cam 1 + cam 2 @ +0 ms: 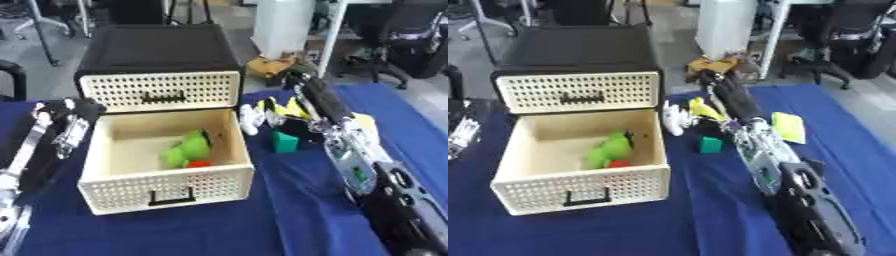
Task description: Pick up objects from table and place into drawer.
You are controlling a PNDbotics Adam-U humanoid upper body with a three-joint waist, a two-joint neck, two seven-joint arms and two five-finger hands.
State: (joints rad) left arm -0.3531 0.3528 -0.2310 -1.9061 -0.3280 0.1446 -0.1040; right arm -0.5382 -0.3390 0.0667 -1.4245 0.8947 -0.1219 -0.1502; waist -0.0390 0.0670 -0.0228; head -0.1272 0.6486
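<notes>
The open drawer (166, 187) sits lower left of centre, holding a green object (188, 150) and a small red one (199, 163). Right of it — at frame centre — a green block (710, 144), a white object (673, 120) and a yellow one (703, 108) lie on the blue table (262, 225). The right hand (717, 80) reaches past them (fingers impossible to make out), and the left hand (66, 122) shows at the left edge, its fingers equally unclear.

Grey floor (52, 75), white cabinet (282, 25), black office chair (846, 35), metal stand legs (39, 30)

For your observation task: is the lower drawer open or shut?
Open. The lower drawer is pulled out from the cabinet, showing a green item and a red item inside.
</notes>
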